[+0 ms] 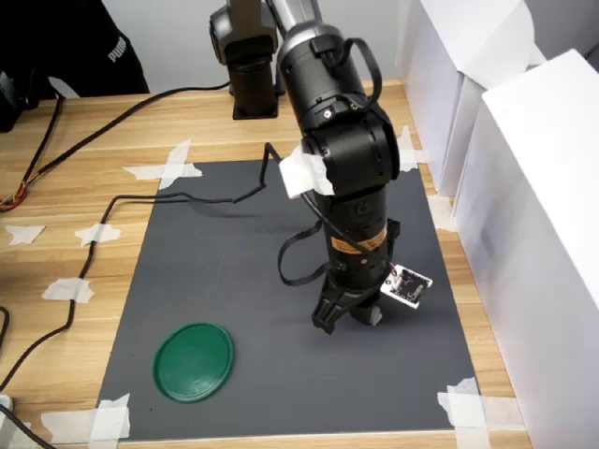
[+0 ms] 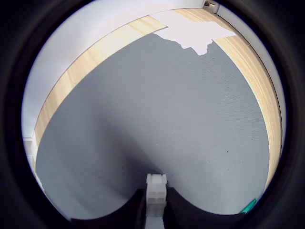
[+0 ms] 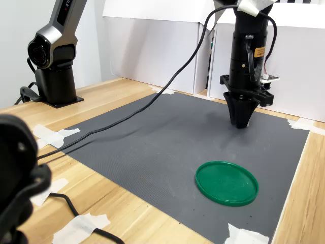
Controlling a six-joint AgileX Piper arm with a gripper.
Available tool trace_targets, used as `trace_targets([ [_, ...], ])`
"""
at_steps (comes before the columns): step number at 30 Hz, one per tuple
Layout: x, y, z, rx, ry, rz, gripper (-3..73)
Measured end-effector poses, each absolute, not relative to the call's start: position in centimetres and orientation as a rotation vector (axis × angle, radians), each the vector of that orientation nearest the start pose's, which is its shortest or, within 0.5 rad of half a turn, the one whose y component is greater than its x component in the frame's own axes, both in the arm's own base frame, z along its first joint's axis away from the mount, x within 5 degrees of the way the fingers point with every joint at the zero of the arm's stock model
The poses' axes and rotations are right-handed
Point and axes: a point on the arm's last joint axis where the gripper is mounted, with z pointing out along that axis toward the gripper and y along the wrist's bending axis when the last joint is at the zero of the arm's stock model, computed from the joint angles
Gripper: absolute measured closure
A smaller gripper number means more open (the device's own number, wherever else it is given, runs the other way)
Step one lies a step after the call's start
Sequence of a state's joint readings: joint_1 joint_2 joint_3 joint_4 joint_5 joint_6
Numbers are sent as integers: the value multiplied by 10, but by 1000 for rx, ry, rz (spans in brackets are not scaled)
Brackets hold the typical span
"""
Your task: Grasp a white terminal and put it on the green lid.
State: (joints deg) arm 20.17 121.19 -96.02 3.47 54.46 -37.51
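Note:
The white terminal (image 2: 156,188), a tiny blocky piece, sits pinched between the dark fingers in the wrist view. In the second exterior view it is hidden by the fingers. My gripper (image 1: 342,320) (image 3: 240,123) points straight down, shut on it, low over the grey mat (image 1: 234,271) toward the first exterior view's right. The green lid (image 1: 194,361) (image 3: 226,182) lies flat on the mat near its front left corner in the first exterior view, well apart from the gripper. Only a green sliver of the lid (image 2: 249,206) shows in the wrist view.
White boxes (image 1: 524,187) stand along the first exterior view's right. The arm's base (image 1: 253,65) is at the back, and a black cable (image 1: 187,198) trails across the mat. Tape scraps (image 1: 167,168) hold the mat's corners. A dark blurred object (image 3: 18,168) fills the second exterior view's left foreground.

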Motion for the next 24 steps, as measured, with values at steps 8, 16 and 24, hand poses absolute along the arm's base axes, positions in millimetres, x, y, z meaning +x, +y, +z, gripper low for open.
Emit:
trace_targets([
  [8,415,134,242,-1292,2497,-78,608],
  [16,418,61,275,-1114,2547,-155,608],
  [24,418,-9,284,-977,2593,-228,608],
])
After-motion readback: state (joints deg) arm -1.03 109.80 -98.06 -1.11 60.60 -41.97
